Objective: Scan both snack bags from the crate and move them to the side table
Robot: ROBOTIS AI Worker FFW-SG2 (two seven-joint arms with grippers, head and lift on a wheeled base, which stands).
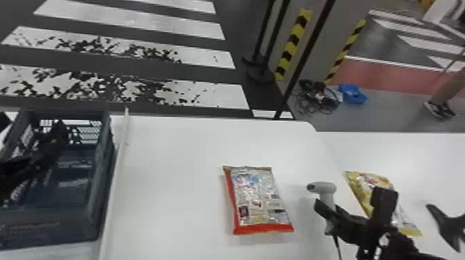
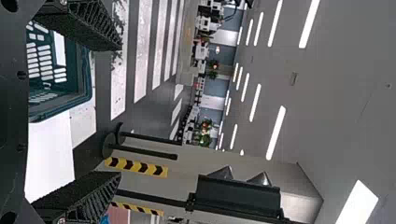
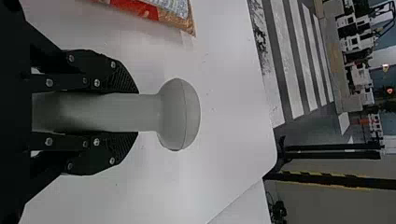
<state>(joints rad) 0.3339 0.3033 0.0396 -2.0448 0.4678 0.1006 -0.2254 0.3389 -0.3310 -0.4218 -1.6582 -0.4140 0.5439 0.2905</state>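
In the head view, losing the left part of the crate (image 1: 52, 224) past the edge, and some of its inside behind the left arm (image 1: 20, 169). Seeing the yellow bag (image 1: 359, 186) and scanner (image 1: 323, 187) partly covered by the right gripper (image 1: 327, 209). Finding the print on the red bag (image 1: 257, 197) too small for reading; in the right wrist view, missing its remainder beyond the edge.

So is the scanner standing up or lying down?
Standing up: the head view shows the scanner with its rounded head on top and its handle below, held by the right gripper.
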